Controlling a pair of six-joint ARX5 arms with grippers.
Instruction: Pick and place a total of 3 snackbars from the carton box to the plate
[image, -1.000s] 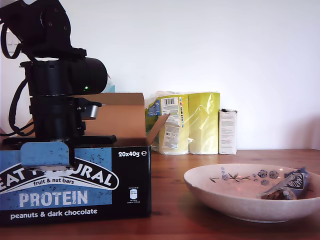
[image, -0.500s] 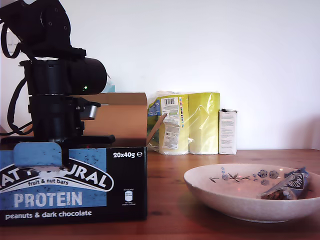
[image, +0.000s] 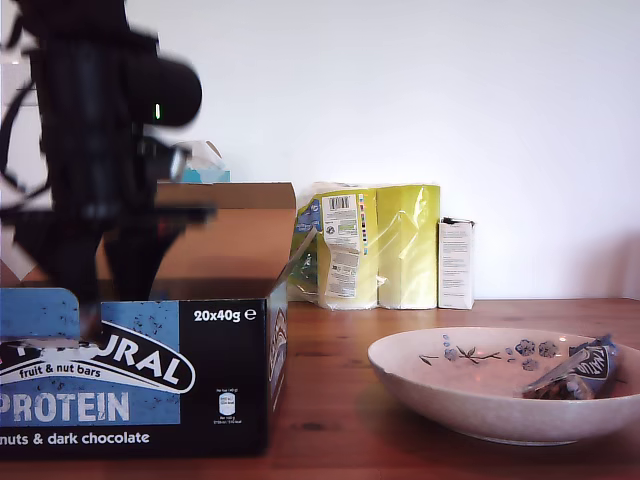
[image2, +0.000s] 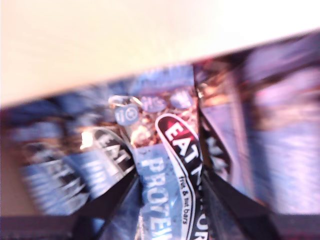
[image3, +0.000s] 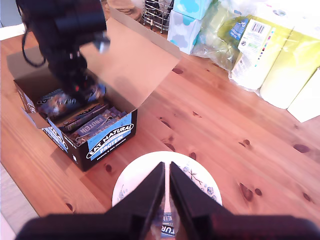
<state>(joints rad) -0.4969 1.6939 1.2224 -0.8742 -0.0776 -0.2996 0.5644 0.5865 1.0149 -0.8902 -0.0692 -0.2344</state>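
The carton box (image: 130, 390) stands open at the exterior view's left, with several snackbars in dark blue wrappers lying inside (image3: 92, 125). My first gripper (image2: 167, 180) is shut on one snackbar (image2: 170, 165), which sits lengthwise between its fingers above the others; this view is blurred by motion. Its black arm (image: 100, 150) reaches down into the box. The plate (image: 450, 400) sits at the exterior view's right with one snackbar (image: 590, 365) on its far right side. My second gripper (image3: 166, 167) hangs high above the plate (image3: 130, 185), shut with nothing in it.
Yellow wrapped paper rolls (image: 380, 245) and a small white box (image: 456, 262) stand against the back wall. Blue tissue boxes (image3: 187, 22) and a wire rack (image3: 157, 12) are behind the carton. Bare wooden table (image3: 225, 125) lies between carton and rolls.
The first arm has risen sharply and is now motion-blurred. The carton box has slid and turned toward the exterior view's left. The plate and the bar on it have not moved.
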